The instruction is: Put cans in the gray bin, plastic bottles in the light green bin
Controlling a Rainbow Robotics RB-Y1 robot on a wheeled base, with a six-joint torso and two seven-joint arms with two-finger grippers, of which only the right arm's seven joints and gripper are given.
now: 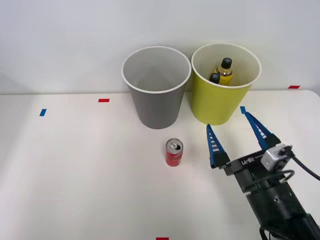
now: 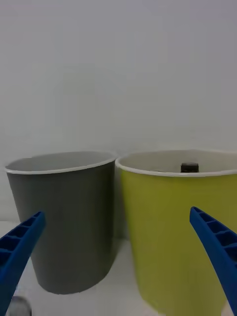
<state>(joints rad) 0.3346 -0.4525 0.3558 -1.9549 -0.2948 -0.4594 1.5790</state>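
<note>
Front view: right claw [image 1: 227, 119] wide open, empty, near light green bin [image 1: 218, 102].

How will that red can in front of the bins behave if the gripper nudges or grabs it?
The red can stands upright and is slim, so a sideways nudge would probably tip it, and once down it would likely roll. Its tab looks opened, so it may be light and could dent under a hard squeeze from the open right gripper.
</note>
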